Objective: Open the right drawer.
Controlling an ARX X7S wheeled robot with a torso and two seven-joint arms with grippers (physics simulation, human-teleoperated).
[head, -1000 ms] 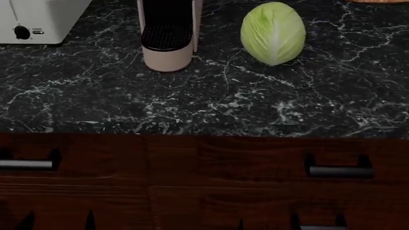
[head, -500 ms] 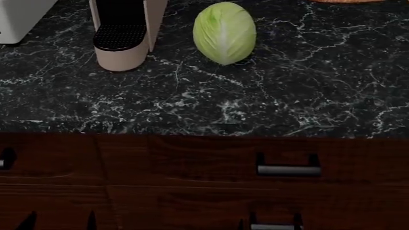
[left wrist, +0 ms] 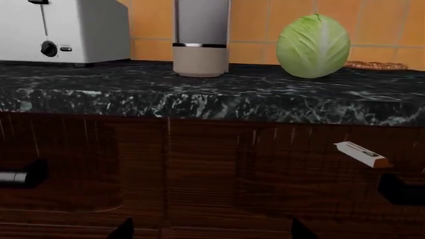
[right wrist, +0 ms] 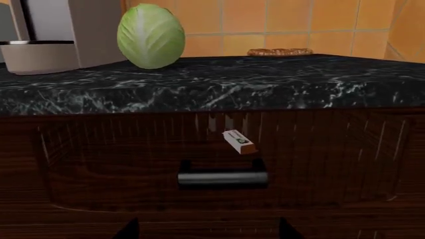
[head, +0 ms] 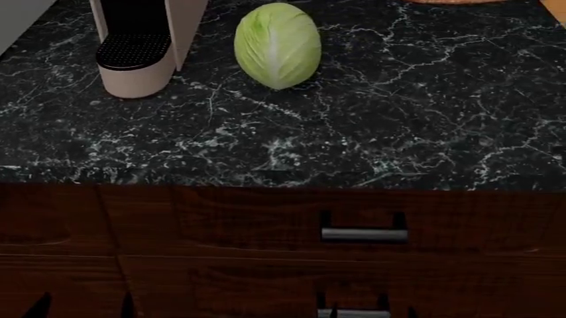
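Nearest us, in the right wrist view, the right pincer shows only as two dark fingertips set wide apart w/ nothing between them. It faces the handle straight on but isn't touching it. The left pincer reads the same in the left wrist view: tips spread and empty. It's pointed at the cabinet front well to the left of the handle, near a vertical seam in the wood. The handle is a grey horiz. bar on two black posts. It sits mid-front on the right drawer, a dark reddish-brown panelled front that looks shut, level w/ the fronts around it and directly under the bench edge. Just above the handle we see a small pale bar w/ a brown end, tilted against the wood; we can't tell what it is. Below the handle in the head view, another grey bar peeks in at the frame edge. Beyond the handle, the bench top is black marble w/ white veins. On it, back and to the left of the handle, stands a green cabbage. Further left is a beige coffee machine. Further left again, a white toaster shows in the left wrist view. Farthest back are orange wall tiles.
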